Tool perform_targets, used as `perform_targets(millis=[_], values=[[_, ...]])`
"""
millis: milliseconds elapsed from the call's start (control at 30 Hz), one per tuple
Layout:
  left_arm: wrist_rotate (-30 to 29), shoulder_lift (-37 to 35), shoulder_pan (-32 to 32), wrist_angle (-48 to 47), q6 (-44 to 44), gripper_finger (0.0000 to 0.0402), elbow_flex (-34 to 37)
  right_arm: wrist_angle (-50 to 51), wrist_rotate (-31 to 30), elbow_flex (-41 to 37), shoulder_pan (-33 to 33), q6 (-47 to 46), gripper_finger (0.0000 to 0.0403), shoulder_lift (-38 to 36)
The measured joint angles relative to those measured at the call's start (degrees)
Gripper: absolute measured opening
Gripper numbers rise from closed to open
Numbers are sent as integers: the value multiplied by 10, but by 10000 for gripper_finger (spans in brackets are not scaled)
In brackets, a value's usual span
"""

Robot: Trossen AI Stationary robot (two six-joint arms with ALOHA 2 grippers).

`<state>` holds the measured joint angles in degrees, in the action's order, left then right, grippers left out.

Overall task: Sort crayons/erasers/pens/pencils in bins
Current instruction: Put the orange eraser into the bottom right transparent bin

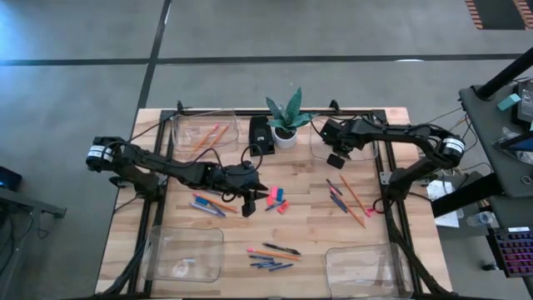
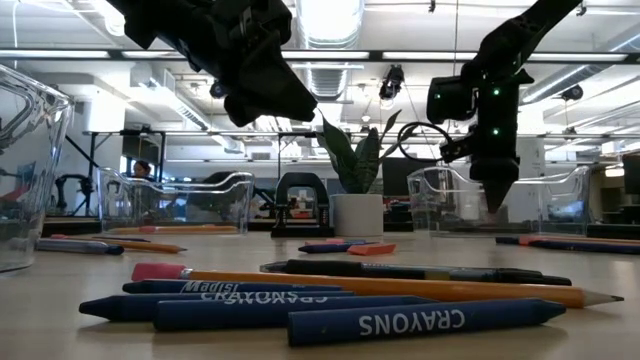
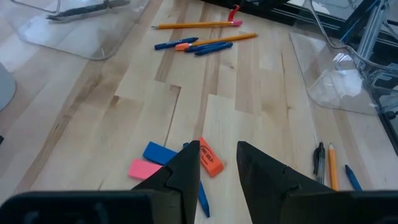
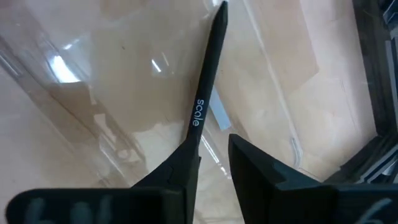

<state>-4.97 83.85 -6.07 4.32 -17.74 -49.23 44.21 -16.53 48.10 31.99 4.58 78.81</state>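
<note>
Pens go in the far right bin [image 4: 93, 93], so my right claw [image 4: 214, 158] hangs over it, jaws parting around a black pen [image 4: 205, 87]; my left claw [image 3: 217, 165] waits spread above the erasers [image 3: 158, 160].

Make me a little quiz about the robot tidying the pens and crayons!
1. True or false: the left tool holds one of the erasers.
2. Pick one: the black pen at the right tool is over A) a clear bin, B) a plant pot, C) a black box.
3. Fill the gap: in the low view, the nearest blue stick has the word ____ printed on it.

Key: 1 false, its fingers are empty above the erasers. 2 A. 3 CRAYONS.
</note>
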Motion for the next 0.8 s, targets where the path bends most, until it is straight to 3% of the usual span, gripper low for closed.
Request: perform_targets(millis=[333, 500, 600, 800], values=[[0, 0, 0, 0, 0, 92, 0, 40, -45, 48, -1, -7, 89, -51], [0, 0, 0, 0, 0, 92, 0, 34, 8, 73, -8, -57, 79, -90], [0, 0, 0, 0, 0, 92, 0, 7, 45, 68, -34, -70, 79, -107], [0, 0, -1, -2, 0, 92, 0, -49, 50, 53, -139, -82, 95, -107]])
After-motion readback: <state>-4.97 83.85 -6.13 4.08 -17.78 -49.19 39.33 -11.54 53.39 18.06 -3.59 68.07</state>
